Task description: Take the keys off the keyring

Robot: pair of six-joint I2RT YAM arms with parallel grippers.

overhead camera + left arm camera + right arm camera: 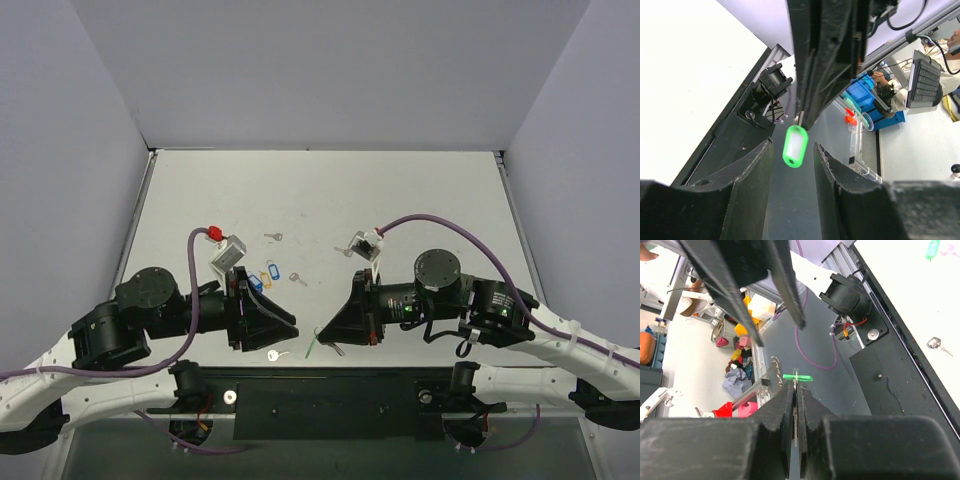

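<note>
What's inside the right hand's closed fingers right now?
The right hand pinches a thin silver metal piece; the light-green oblong plastic tag hangs off its tips. Whether that metal is ring or key, the fingers cover.

The keyring (794,146), a light-green oblong tag with a white insert, is hanging upright from the right hand's (796,384) pinched fingertips, just beyond the left hand's (792,144) spread fingers, touching neither. A silver key (272,354) is lying flat beside the left hand.
</note>
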